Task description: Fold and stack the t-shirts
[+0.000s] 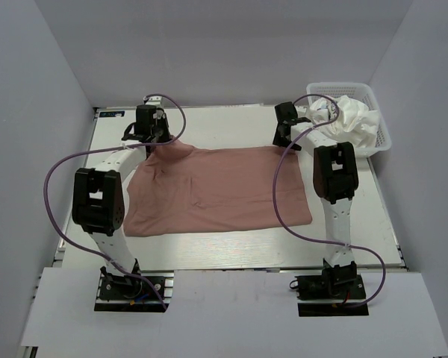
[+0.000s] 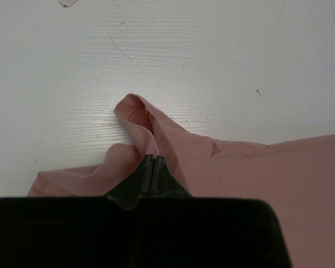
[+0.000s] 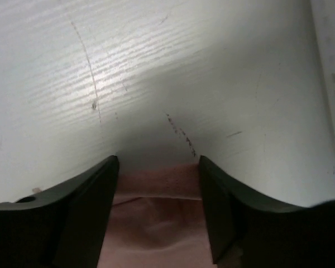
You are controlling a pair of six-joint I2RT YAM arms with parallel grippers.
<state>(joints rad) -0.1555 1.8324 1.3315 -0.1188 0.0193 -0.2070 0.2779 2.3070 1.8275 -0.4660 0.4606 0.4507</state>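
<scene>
Table [image 1: 231, 250] corner: mesh basket [image 1: 325, 88] holds white t-shirts [image 1: 356, 121].

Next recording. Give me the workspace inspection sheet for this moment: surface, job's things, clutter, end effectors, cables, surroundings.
Surface: white table; the wrist views show faint scratches and specks.
Job's things: pink shirt spread mid-table, its far left corner bunched up; white shirts crumpled in the basket at the far right corner.
Clutter: nothing seen.
End effectors: left end effector shut on a fold at the pink shirt's bunched corner; right end effector open, with the shirt's far edge between its fingers.
Cables: purple left cable loops out beside its arm; right cable hangs over the pink shirt.
Surroundings: plain pale walls on three sides.
</scene>
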